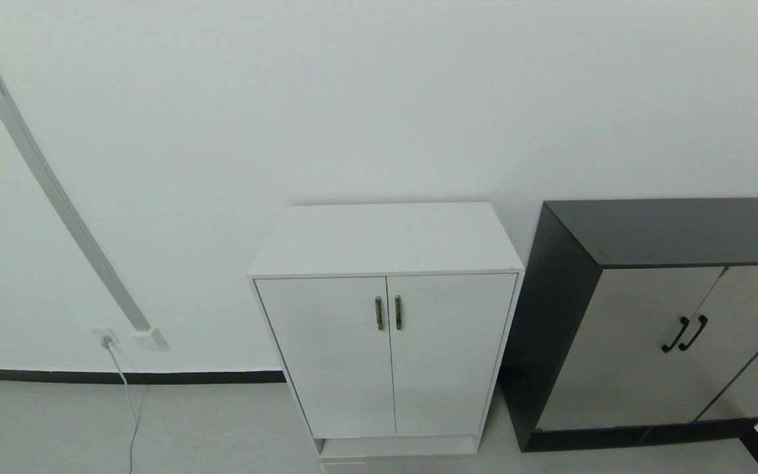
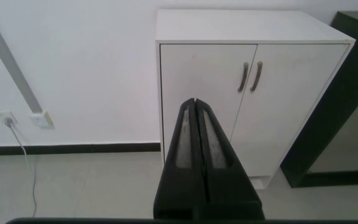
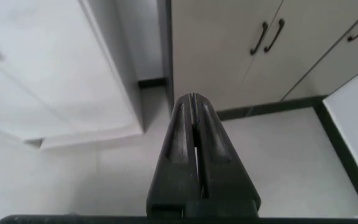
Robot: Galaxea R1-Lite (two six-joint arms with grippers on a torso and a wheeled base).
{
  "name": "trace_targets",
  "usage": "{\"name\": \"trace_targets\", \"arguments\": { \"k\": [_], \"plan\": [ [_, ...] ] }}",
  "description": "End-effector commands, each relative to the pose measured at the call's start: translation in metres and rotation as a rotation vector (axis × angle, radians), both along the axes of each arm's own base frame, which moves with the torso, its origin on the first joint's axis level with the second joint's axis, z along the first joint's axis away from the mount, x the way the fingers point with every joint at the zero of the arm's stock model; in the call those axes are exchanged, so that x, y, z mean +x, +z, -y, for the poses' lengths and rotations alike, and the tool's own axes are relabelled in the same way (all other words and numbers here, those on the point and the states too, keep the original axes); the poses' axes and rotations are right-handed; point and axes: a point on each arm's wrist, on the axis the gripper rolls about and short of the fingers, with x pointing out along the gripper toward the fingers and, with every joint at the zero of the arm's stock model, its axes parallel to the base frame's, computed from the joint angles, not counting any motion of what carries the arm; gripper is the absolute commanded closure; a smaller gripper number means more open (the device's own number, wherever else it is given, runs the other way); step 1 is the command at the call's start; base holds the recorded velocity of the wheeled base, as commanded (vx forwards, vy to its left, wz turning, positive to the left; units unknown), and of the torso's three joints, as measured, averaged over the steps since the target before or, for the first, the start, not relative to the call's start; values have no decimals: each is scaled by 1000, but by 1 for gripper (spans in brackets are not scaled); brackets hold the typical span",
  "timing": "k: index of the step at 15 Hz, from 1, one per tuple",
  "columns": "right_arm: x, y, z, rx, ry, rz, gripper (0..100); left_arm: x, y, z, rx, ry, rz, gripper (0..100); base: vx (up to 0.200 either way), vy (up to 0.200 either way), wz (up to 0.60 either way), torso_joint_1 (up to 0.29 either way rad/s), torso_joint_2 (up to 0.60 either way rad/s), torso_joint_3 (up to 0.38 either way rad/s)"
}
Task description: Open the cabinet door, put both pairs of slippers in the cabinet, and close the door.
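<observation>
The small white two-door cabinet (image 1: pixel 385 355) stood on the grey floor (image 1: pixel 208 428) against the white wall (image 1: pixel 353 99), both doors shut, its dark vertical handles (image 1: pixel 379 313) paired at the middle seam. Just beside it, on the robot's right, stood a larger black-framed cabinet (image 1: pixel 570 316), also shut. To the left, a wall socket (image 1: pixel 104 337) fed a grey cable (image 1: pixel 130 408) down to the floor below a slanting grey conduit (image 1: pixel 43 171). The left gripper (image 2: pixel 194 102) hung before the white cabinet, jaws clenched on nothing. The right gripper (image 3: pixel 192 96), jaws likewise pressed together, hung over the floor near the black cabinet.

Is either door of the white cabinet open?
No, both doors of the white cabinet sit shut and flush, their two handles side by side.
</observation>
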Motion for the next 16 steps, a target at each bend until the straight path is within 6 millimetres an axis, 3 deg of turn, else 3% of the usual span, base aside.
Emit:
{"name": "trace_targets", "arguments": {
  "k": [1, 6, 10, 16],
  "plan": [
    [-24, 3, -1, 9, 29, 76, 100, 0, 0, 0, 0, 1, -1, 100, 0, 0, 0, 0, 0, 0],
    [-49, -16, -2, 30, 98, 2, 100, 0, 0, 0, 0, 1, -1, 100, 0, 0, 0, 0, 0, 0],
    [-58, -35, -3, 42, 141, -59, 100, 0, 0, 0, 0, 1, -1, 100, 0, 0, 0, 0, 0, 0],
    [-72, -43, -3, 41, 185, -69, 100, 0, 0, 0, 0, 1, -1, 100, 0, 0, 0, 0, 0, 0]
  ]
}}
